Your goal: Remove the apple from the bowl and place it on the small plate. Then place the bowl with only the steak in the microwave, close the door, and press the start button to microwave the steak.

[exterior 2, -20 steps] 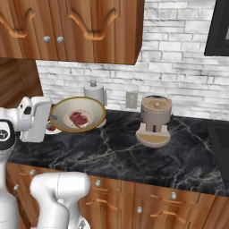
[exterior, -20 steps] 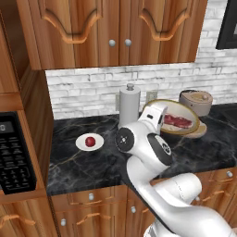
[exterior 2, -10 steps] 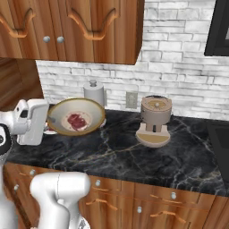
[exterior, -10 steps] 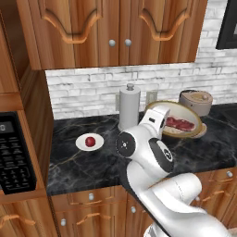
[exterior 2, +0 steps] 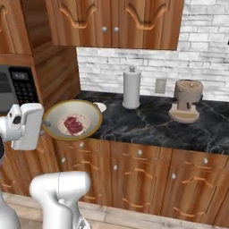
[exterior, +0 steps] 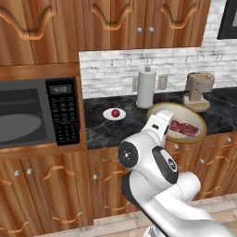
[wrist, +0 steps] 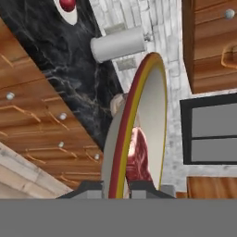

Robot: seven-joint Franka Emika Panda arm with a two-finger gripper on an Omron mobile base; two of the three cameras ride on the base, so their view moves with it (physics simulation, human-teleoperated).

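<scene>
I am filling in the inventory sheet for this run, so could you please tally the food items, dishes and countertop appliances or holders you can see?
Food: 2, the apple and the steak.
Dishes: 2, the small plate and the bowl.
Appliances and holders: 3, the microwave, the paper towel roll and the coffee grinder.
Total: 7.

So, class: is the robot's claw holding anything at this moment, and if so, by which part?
Yes. The claw holds the bowl by its rim, one finger on each side of the edge, with the steak inside.
</scene>
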